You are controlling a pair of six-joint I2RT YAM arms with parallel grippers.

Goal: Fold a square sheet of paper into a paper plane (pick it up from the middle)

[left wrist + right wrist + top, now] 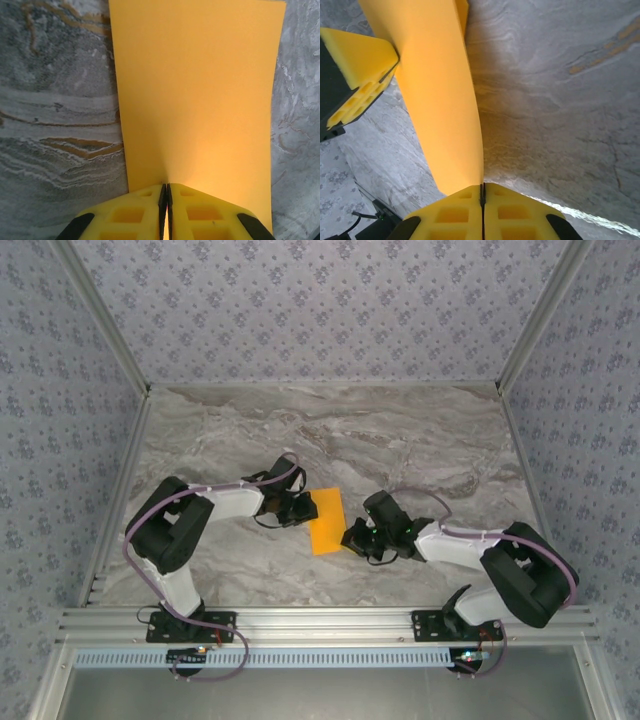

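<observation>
Orange paper (327, 522), a thin plain sheet, hung over the grey marble surface (400, 440), left fingers (135, 205) and right fingers (515, 205) pressed together on its opposite edges; almost all folding seemed left.

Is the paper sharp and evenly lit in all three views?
Top external: paper small but sharp, light even, no glare. Left wrist: paper sharp, tone uneven near the fingers. Right wrist: paper very close, bowed, slightly soft.

Marble tabletop (400, 435), floral wallpapered walls (320, 300)
</observation>
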